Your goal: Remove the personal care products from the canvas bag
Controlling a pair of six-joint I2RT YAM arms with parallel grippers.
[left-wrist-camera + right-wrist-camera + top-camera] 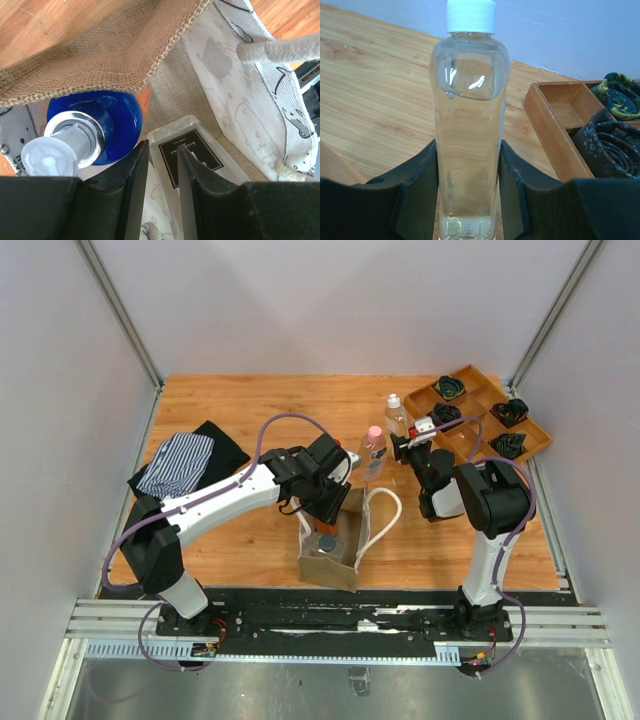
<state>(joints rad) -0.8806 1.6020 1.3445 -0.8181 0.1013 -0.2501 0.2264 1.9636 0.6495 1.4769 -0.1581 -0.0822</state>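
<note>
The canvas bag stands open near the table's front. My left gripper reaches into it from the far rim. In the left wrist view its jaws stand narrowly apart with nothing between the tips, over a clear flat container with a black label. Beside it stands a blue bottle with a clear cap, also seen from above. My right gripper is shut on an upright clear bottle with a white cap. A clear bottle with a pink cap stands on the table beside it.
A wooden compartment tray with dark coiled bundles lies at the back right, close to my right gripper. Folded black and blue-striped clothing lies at the left. One white bag handle hangs over towards the right.
</note>
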